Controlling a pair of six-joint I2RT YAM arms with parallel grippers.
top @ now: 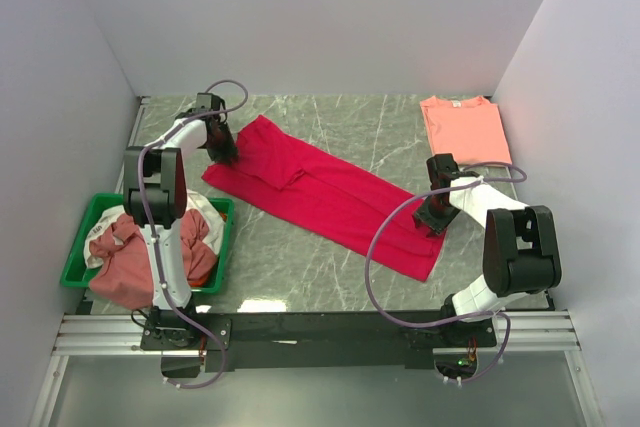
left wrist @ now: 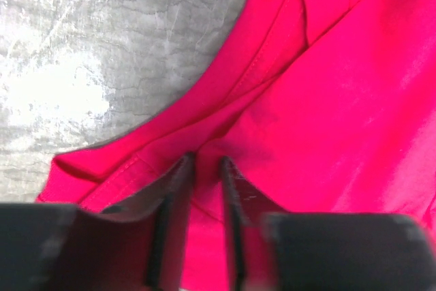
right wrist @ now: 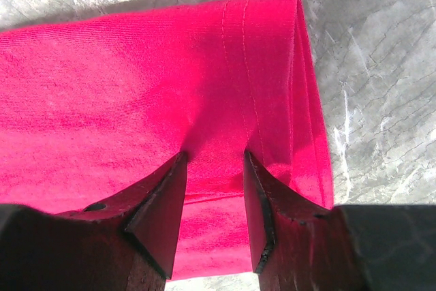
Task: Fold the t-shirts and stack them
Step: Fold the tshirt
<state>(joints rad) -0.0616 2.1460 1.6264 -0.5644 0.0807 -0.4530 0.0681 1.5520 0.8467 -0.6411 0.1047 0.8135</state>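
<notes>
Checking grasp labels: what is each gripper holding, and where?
Left gripper is closing on the red t-shirt at the collar-end edge, right gripper holds nothing, open over the hemmed bottom end.

A green plastic tray point(top: 78, 247) sits on the grey marbled table point(top: 330, 277)

The counter point(top: 330, 277) looks like polished grey stone with pale veins, smooth and glossy where the light glares off it. The red t-shirt point(top: 330, 197) is soft knit cloth, matt with a faint sheen, showing a fine weave and stitched double seams at its hem. The pink t-shirt point(top: 465, 129) is plain matt cloth, lying flat. The tray point(top: 80, 247) is smooth green plastic, holding crumpled cloth shirts point(top: 125, 252). The left hand point(left wrist: 204, 161) and the right hand point(right wrist: 214, 158) have dull black fingers, scuffed at their edges.
</notes>
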